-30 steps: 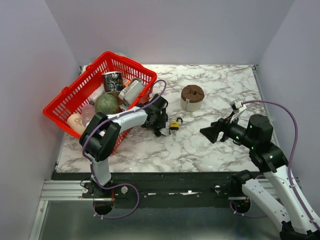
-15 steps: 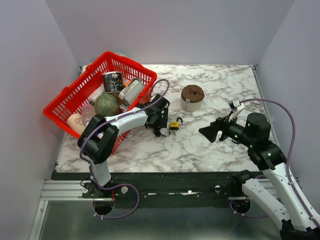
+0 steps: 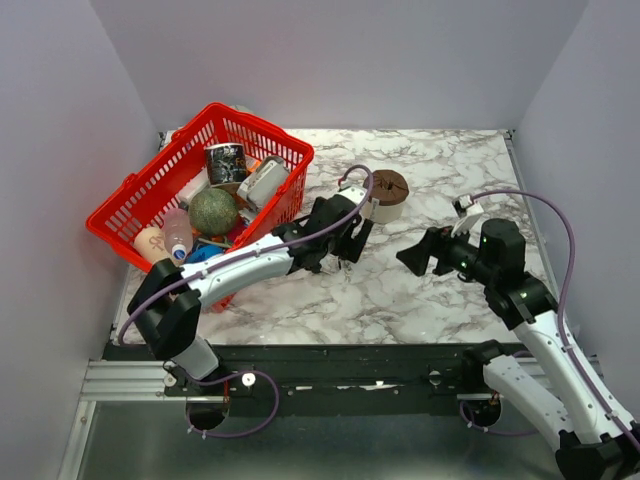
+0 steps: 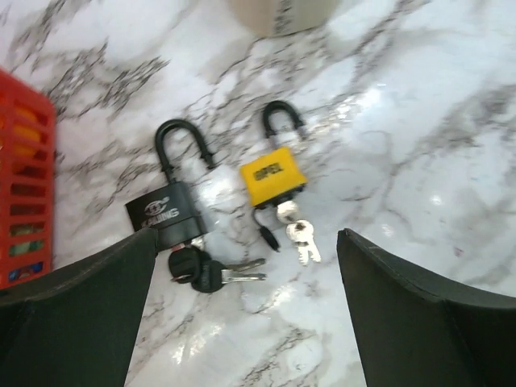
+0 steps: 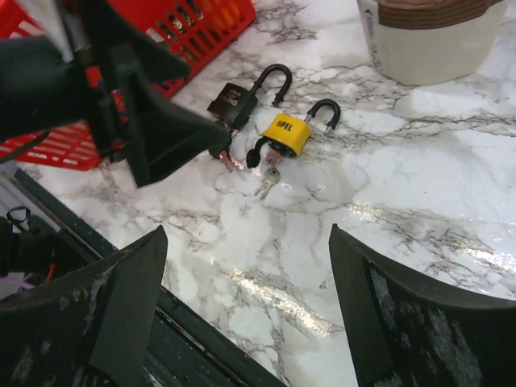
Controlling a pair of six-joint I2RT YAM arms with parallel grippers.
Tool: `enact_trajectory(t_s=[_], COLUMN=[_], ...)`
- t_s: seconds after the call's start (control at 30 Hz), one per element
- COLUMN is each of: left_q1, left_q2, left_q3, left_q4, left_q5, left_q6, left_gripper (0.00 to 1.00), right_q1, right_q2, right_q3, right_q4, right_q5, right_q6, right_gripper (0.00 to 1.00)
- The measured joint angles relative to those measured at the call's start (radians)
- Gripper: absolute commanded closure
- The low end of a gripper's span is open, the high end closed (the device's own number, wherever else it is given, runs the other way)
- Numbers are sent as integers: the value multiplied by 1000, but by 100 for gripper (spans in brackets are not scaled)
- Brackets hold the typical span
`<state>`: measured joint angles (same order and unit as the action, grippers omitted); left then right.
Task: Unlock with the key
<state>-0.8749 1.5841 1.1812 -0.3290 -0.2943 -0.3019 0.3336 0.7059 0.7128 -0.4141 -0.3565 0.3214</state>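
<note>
The key (image 4: 208,275), silvery with a black head, lies on the marble just below the black padlock (image 4: 168,211). A yellow padlock (image 4: 274,174) lies to the right of it, with small silver keys (image 4: 301,235) at its base. My left gripper (image 4: 246,322) hovers open above them, empty, its fingers (image 4: 76,310) straddling the keys. In the top view the left gripper (image 3: 351,242) covers the padlocks. My right gripper (image 5: 246,322) is open and empty, back from the yellow padlock (image 5: 288,134) and the black padlock (image 5: 235,97); it also shows in the top view (image 3: 413,257).
A red basket (image 3: 128,195) full of items stands at the back left, close to the left arm. A cream cylinder with a brown top (image 3: 385,195) stands just behind the padlocks. The table's front edge (image 5: 210,343) runs below the right gripper.
The left arm has stretched out to the right, carrying its gripper over the padlocks, and its jaws have opened wider. The right gripper has shifted slightly lower.
</note>
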Motion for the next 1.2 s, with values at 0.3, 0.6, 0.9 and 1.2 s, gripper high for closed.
enact_trajectory(t_s=[0.3,0.6,0.9,1.2], left_q1=[19,319,404,404], left_q2=[-251,-493,-732,-739], left_q3=[-53,-48,-170,-193], left_q4=[96,84,87,62], left_q5=[76,128,55,19], left_q6=[36,-10,17,29], left_gripper=[1,1,1,1], right_q1=[-108,-133,-136,-137], right_q2=[-13,-28,-71,-90], right_q3=[-2,0,34,34], right_q4=[54,90,113,115], right_q5=[27,63,102,132], right_q6=[28,44,17,-11], right_gripper=[10,10,10,10])
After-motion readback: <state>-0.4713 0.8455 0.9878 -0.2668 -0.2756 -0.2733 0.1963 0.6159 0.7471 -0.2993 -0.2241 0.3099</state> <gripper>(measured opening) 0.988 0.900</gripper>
